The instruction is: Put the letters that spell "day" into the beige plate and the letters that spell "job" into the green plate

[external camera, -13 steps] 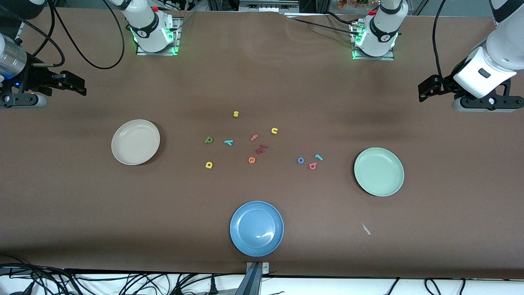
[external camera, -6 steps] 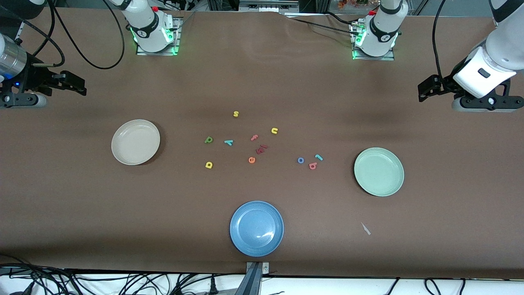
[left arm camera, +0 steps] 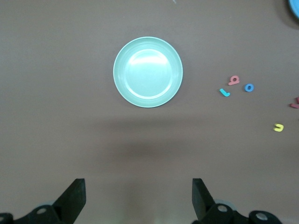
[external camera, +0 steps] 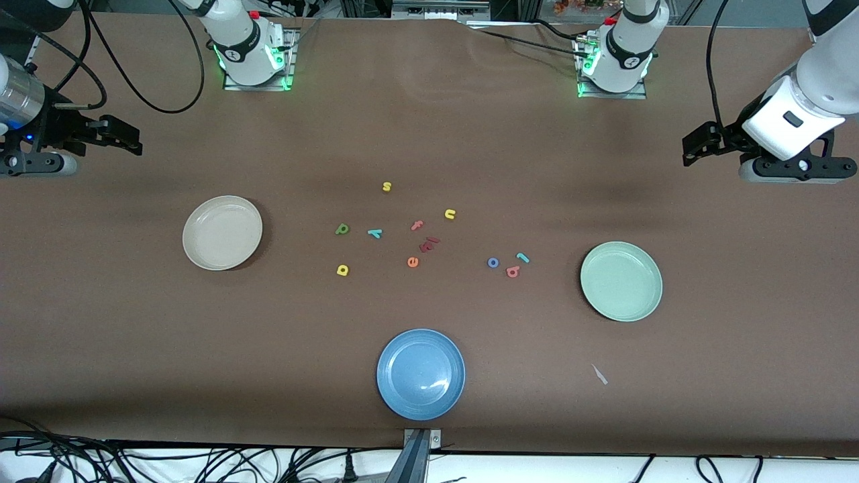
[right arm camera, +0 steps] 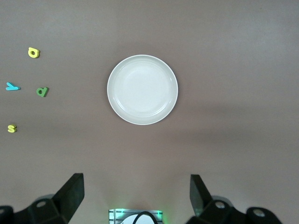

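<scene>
Letters for "day": dark green d, teal y and yellow a all lie flat on the table, grouped between the beige plate and the middle cluster of letters; none is in a plate.
Letters for "job": teal j, blue o and pink-red b lie close together on the table, near the green plate but apart from it.
Beige plate: empty, toward the right arm's end of the table.
Green plate: empty, toward the left arm's end.
Progress: nothing placed yet; by my judgement all six letters remain to be moved.
Long axis: the j is the clearest, a short bar with its hook, lying slantwise with one end toward the green plate; the y also lies roughly along the table's length; the o is a ring with no axis; the d, a and b are too small to tell which way they point.
Left gripper: fingers spread wide, holding nothing, hovering over bare table at its own end, the green plate in its wrist view.
Right gripper: fingers spread wide, empty, over bare table at its own end, looking down on the beige plate.
Other things: blue plate, empty, nearest the front camera; yellow s and yellow u are not wanted.
</scene>
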`<state>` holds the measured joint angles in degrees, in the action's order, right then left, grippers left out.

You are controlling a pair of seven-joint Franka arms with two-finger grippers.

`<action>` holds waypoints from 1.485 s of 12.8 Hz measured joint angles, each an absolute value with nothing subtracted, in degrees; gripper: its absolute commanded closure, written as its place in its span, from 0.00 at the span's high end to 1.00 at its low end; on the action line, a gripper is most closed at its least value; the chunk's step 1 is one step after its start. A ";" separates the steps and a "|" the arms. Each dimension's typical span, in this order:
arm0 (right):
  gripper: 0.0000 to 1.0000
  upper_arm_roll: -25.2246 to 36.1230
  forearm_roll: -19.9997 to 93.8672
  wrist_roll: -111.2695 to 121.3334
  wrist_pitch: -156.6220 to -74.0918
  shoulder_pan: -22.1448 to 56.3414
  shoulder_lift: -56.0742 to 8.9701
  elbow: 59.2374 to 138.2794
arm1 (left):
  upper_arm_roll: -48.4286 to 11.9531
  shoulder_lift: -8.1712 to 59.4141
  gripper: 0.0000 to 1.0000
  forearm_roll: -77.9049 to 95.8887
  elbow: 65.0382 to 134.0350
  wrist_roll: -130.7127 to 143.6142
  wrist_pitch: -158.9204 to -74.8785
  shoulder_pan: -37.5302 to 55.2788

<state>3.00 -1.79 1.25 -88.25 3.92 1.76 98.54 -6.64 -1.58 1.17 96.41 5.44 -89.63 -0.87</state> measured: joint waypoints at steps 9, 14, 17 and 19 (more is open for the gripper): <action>1.00 2.75 -1.11 0.98 -88.04 3.99 1.03 98.55 | -7.23 0.26 1.00 1.23 95.81 5.44 -89.21 -0.31; 1.00 -0.01 -0.16 -4.59 -86.31 4.33 1.13 98.54 | -7.54 0.93 1.00 1.24 95.77 5.60 -89.13 2.03; 1.00 -2.80 -0.02 -8.71 -85.36 4.52 1.27 98.54 | -8.39 2.24 1.00 1.29 94.62 5.66 -89.22 2.95; 1.00 -5.45 0.13 -10.74 -84.96 4.60 1.34 98.54 | -8.48 5.57 1.00 1.32 90.45 8.90 -89.32 5.65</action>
